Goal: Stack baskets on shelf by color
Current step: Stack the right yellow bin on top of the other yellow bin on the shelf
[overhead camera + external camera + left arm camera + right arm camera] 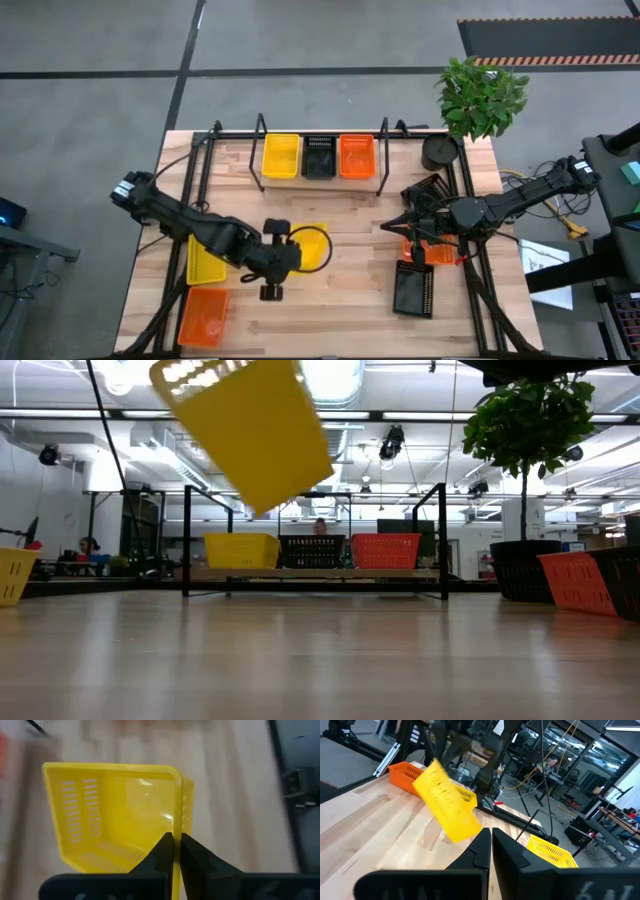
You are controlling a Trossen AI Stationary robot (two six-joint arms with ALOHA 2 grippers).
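Above pale wood table [340, 270], slotted yellow plastic basket [120, 815], left tool [176, 845] pinching rim

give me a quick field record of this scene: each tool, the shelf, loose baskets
left tool: shut on the rim of a yellow basket, lifted off the table and tilted
right tool: shut, empty, at the table's right side
shelf: one yellow, one black, one orange basket, side by side
loose, left: yellow, orange
loose, right: black, orange
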